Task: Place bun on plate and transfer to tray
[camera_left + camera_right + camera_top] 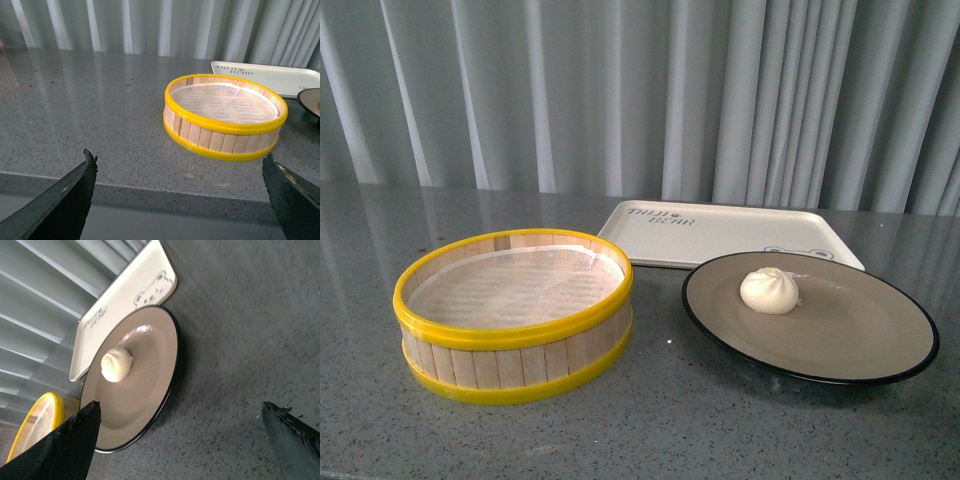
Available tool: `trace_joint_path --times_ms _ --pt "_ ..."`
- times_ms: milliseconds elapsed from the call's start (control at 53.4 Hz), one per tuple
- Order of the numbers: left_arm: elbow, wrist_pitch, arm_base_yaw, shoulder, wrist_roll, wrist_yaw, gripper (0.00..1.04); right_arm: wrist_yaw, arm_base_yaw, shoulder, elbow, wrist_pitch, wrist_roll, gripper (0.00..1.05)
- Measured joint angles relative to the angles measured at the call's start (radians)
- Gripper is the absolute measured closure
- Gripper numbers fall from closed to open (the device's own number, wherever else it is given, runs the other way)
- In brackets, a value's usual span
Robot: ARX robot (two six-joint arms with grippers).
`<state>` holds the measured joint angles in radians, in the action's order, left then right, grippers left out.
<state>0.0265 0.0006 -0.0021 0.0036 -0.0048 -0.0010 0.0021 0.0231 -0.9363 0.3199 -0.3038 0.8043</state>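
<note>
The bun [770, 290] rests on the plate [840, 340], which sits right of the steamer basket [515, 375], on the near side of the tray [720, 235]. Left gripper [178, 157] and right gripper [181, 405]: jaws spread wide, nothing held.

I assess this as a staged test setup with a dining theme rather than a lived-in room. Evidence: a grey speckled stone desk [650, 430] backed across its width by a pleated pale curtain [620, 90]. It carries tableware: a steamer basket [520, 355], a plate [840, 340] and a tray [720, 240].
</note>
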Motion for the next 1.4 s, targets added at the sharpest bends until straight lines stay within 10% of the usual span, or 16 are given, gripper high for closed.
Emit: trace_joint_path --times_ms 430,1404 --pt "0.0 0.0 0.0 0.0 0.0 0.0 0.07 -0.006 0.144 -0.349 0.114 -0.149 0.341 0.08" --pt "0.0 0.0 0.0 0.0 0.0 0.0 0.07 -0.076 0.172 -0.667 0.267 -0.266 0.442 0.08"
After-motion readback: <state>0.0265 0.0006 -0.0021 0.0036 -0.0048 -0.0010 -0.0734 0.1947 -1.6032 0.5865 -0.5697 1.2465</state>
